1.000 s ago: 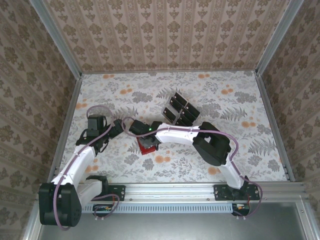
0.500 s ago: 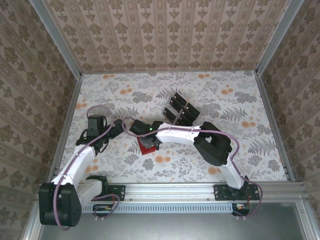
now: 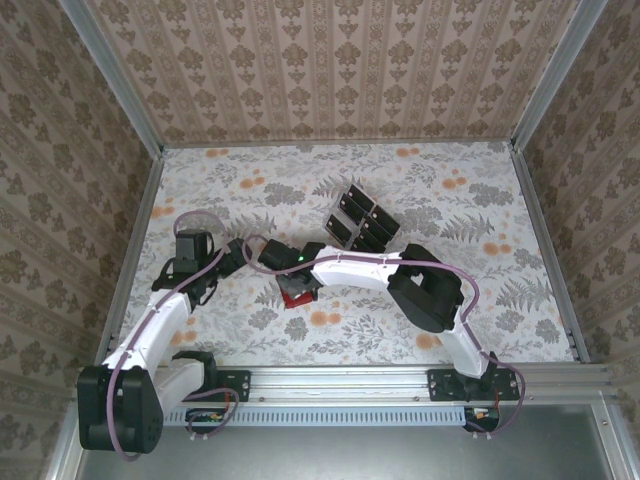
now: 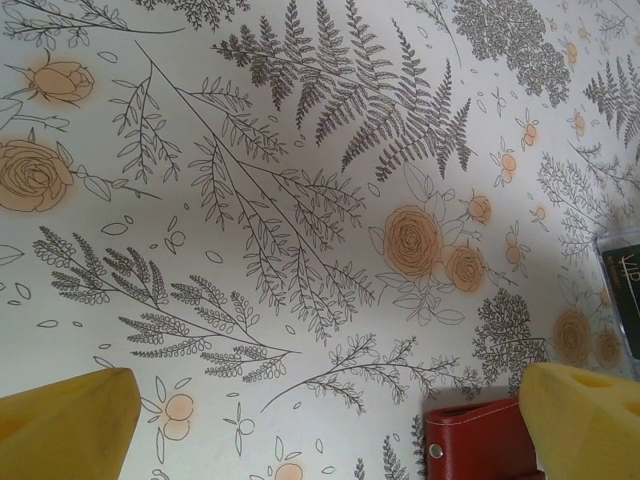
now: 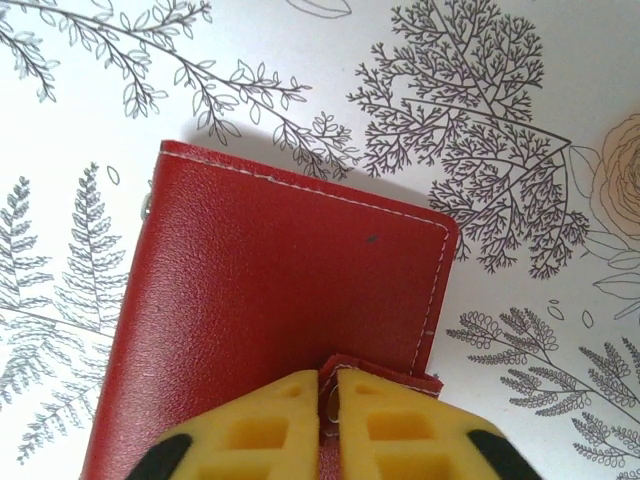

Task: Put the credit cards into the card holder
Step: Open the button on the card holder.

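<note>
At left centre of the top view, the left end effector hangs spread wide above the table, as it did a second ago. Just right of it, the right end effector has snapped from part-open to pressed together. It now pinches the small flap of the red card holder, which lies red face up at centre. This grip probably prepares opening it. The credit cards sit unmoved, upper right of centre.

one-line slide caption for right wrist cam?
Right gripper pinches the flap of the red card holder on the floral table.
</note>
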Robot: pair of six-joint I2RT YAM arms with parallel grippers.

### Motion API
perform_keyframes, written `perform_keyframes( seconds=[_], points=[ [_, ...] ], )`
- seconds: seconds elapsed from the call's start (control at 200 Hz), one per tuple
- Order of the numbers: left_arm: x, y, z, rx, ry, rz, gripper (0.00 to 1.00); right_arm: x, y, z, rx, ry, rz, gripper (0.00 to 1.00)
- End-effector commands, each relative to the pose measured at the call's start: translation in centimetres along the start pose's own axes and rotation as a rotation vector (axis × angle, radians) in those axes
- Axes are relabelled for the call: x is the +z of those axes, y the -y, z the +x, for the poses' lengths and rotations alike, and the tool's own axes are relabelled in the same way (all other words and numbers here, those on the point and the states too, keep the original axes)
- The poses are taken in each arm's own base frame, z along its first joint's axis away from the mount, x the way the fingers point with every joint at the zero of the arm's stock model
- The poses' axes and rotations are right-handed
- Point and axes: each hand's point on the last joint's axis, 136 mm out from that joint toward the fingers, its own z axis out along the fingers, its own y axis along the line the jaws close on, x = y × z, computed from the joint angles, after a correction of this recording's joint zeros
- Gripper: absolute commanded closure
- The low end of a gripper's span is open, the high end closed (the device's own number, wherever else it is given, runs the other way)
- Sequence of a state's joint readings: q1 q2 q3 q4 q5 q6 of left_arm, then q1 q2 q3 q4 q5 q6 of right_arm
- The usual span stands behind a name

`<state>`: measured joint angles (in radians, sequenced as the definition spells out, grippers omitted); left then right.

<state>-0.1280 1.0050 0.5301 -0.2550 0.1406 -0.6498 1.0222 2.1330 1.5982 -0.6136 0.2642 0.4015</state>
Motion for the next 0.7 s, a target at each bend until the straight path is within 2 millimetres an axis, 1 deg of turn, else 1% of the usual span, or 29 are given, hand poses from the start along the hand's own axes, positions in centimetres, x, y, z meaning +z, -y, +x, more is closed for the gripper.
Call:
perform_keyframes(
  seconds=[0.0, 0.095, 0.205, 0.4, 0.575, 0.695],
  points=[
    [0.1, 0.0, 0.8, 0.017, -0.026, 0.020, 0.00, 0.3, 0.4, 0.8, -0.023, -0.034, 0.033, 0.92],
    [0.2, 0.3, 1.1, 0.016, -0.036, 0.036, 0.00, 0.0, 0.4, 0.7, -0.015, -0.027, 0.020, 0.95],
    [0.5, 0.8, 1.9, 0.026, -0.055, 0.050, 0.00, -0.2, 0.5, 0.5, -0.002, -0.018, 0.005, 1.00],
    [1.3, 1.8, 4.2, 0.075, -0.096, 0.050, 0.00, -0.2, 0.9, 0.5, 0.034, -0.015, -0.029, 1.00],
    [2.5, 2.1, 6.5, 0.107, -0.145, 0.029, 0.00, -0.4, 1.1, 0.5, 0.072, -0.006, -0.061, 1.00],
    [3.1, 2.2, 7.3, 0.119, -0.157, 0.017, 0.00, -0.2, 1.1, 0.7, 0.086, -0.008, -0.080, 1.00]
  ],
)
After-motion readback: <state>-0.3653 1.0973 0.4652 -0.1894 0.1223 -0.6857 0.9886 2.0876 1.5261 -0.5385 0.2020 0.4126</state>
